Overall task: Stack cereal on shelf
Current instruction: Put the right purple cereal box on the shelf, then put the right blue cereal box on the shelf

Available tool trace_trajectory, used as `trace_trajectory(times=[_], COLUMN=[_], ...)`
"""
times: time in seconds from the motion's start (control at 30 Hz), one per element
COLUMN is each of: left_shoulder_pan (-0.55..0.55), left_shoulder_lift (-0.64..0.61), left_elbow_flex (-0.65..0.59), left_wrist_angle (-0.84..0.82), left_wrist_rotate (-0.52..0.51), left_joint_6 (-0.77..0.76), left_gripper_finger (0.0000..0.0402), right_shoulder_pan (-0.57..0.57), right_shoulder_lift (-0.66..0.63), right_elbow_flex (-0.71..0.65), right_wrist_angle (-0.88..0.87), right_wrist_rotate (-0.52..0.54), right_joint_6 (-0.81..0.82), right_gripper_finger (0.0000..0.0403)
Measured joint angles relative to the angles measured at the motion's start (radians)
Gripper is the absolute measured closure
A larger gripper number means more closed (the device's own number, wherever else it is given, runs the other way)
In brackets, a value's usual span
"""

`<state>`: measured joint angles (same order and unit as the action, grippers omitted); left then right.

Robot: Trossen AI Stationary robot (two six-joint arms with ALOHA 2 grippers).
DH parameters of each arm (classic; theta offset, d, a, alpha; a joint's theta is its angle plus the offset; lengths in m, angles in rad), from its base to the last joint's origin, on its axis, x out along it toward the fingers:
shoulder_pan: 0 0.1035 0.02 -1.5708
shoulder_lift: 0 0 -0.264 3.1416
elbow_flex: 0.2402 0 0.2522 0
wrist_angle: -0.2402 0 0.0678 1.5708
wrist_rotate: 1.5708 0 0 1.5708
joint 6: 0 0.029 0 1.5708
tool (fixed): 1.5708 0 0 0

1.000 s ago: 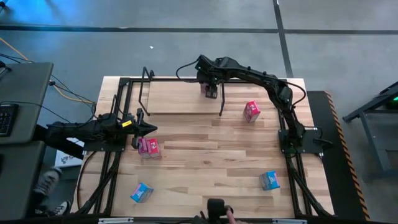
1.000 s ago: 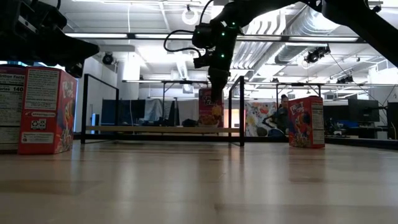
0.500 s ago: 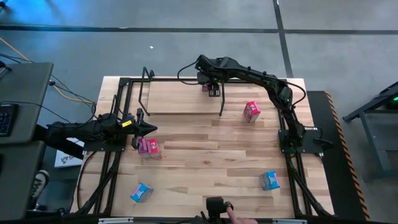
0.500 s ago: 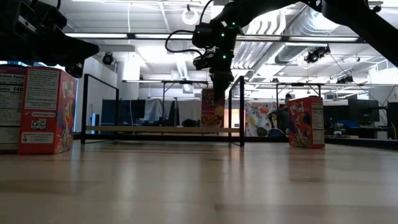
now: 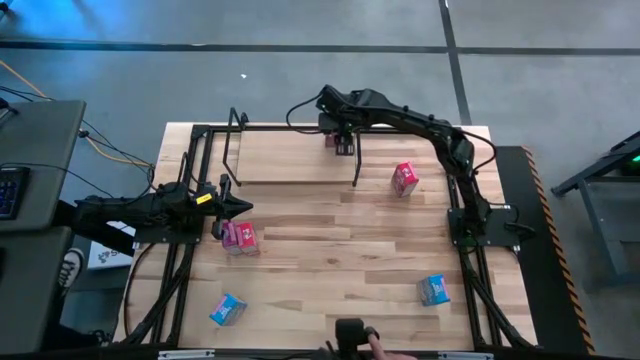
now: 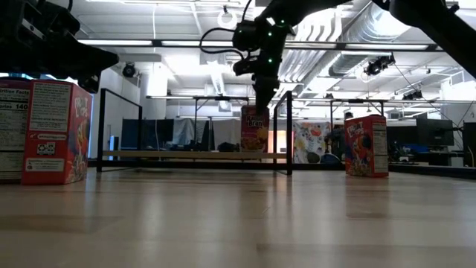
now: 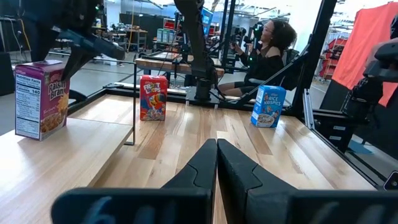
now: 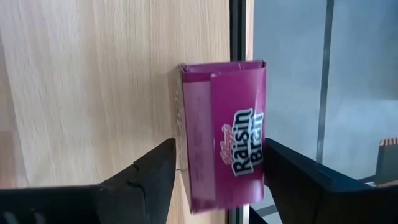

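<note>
Placement step: my right gripper [image 8: 214, 171] straddles the Raisin Bran box [image 8: 225, 134] on the shelf [image 5: 285, 160], jaws wide; I judge retraction upward next.

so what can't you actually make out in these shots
- Right wrist view: whether the right gripper pads touch the Raisin Bran box; the box hides its own sides.
- High view: that box under the right arm.
- Low view: the left gripper, cut off at the frame corner.

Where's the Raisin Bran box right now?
In the high view the Raisin Bran box stands on the shelf at its far right end, under the right gripper, whose open jaws straddle it.
</note>
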<state>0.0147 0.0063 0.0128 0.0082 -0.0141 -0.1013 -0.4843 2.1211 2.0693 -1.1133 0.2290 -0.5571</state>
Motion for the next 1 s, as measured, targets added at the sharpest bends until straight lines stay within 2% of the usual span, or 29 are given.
trace_trajectory(times=[0.4,0.57,0.7,0.83,1.0], left_shoulder_pan=[0.000,0.000,0.000,0.000,0.000], left_shoulder_lift=[0.000,0.000,0.000,0.000,0.000], left_elbow_flex=[0.000,0.000,0.000,0.000,0.000], left_wrist_angle=[0.000,0.000,0.000,0.000,0.000], left_wrist_rotate=[0.000,0.000,0.000,0.000,0.000], left_joint_6=[0.000,0.000,0.000,0.000,0.000], left_gripper_finger=[0.0396,0.0396,0.0396,0.0396,0.0396], right_shoulder_pan=[0.000,0.000,0.005,0.033,0.107], right_shoulder_lift=[-0.124,-0.219,-0.298,-0.409,-0.635], right_elbow_flex=[0.000,0.000,-0.011,-0.134,-0.428], right_wrist_angle=[0.002,0.008,-0.091,-0.147,-0.147], right_wrist_rotate=[-0.072,-0.189,-0.304,-0.335,-0.267], right_joint_6=[0.113,0.255,0.404,0.523,0.738], right_gripper_finger=[0.0194,0.0194,0.0194,0.0194,0.0194])
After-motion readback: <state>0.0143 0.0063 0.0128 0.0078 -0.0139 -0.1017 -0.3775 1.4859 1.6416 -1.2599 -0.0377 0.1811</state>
